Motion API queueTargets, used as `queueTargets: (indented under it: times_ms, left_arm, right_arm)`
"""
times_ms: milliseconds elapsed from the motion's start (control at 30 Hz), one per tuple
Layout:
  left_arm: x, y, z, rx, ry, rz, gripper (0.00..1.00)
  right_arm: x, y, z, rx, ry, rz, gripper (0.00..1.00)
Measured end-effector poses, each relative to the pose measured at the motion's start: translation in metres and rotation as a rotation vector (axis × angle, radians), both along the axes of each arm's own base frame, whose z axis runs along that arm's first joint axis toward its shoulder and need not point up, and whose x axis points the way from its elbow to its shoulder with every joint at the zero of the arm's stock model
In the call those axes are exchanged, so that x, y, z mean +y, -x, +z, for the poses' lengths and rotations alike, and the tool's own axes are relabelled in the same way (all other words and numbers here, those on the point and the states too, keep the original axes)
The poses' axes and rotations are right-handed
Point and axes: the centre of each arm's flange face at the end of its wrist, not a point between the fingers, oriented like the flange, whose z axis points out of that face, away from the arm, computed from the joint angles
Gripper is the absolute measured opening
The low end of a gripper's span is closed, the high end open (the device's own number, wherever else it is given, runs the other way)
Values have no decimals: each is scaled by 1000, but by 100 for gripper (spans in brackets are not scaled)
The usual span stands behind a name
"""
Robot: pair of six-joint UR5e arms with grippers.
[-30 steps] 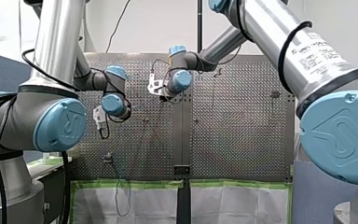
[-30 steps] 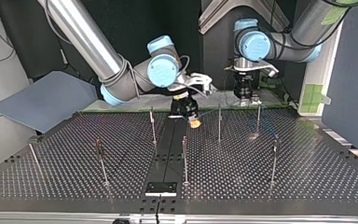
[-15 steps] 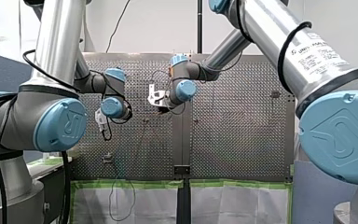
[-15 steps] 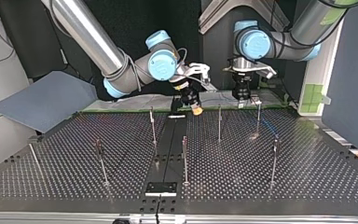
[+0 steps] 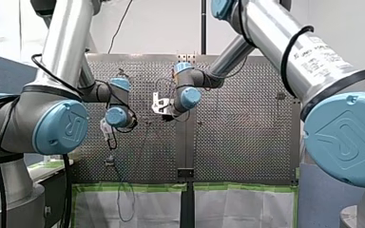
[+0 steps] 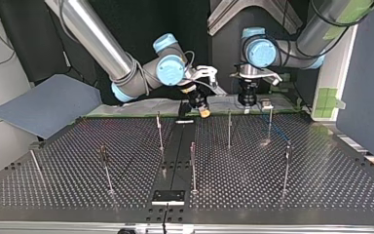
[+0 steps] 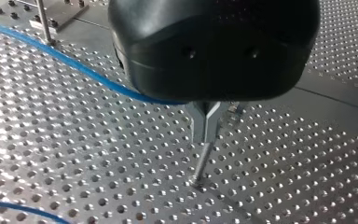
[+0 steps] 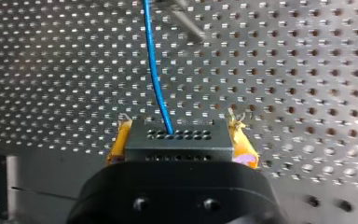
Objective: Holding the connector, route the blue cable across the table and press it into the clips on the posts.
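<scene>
Close to table (image 6: 321,185) edge, right pincer (image 6: 203,113) clamping connector (image 8: 175,140)

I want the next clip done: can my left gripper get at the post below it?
Probably yes: the left gripper hangs right over the post, nothing between them; the cable runs off beside it.

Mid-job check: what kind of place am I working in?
Probably a robotics lab test bench: a perforated metal table studded with thin posts, with green-taped sheeting along one edge.
</scene>
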Motion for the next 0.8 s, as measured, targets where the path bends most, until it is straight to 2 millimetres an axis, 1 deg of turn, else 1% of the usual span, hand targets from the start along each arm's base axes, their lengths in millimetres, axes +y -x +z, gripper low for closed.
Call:
queueTargets:
  times_ms: [100,233,400,567,800]
  left_arm:
    - [0,-3,-6,7,3,-2,0]
    - [0,-7,-11,14,4,-3,0]
    - [-2,-17,-19,23,2,-3,0]
    - [-1,-28,-18,9,4,0,0]
    - [1,-46,-21,9,3,6,0]
  right_arm:
    - [-2,0,-11,10,-11,-4,0]
    - [-8,2,-16,5,-13,-14,0]
    - [-15,5,-16,-12,-13,-26,0]
    - [-23,6,-15,-43,-7,-38,0]
    - [-35,8,-13,-81,8,-47,0]
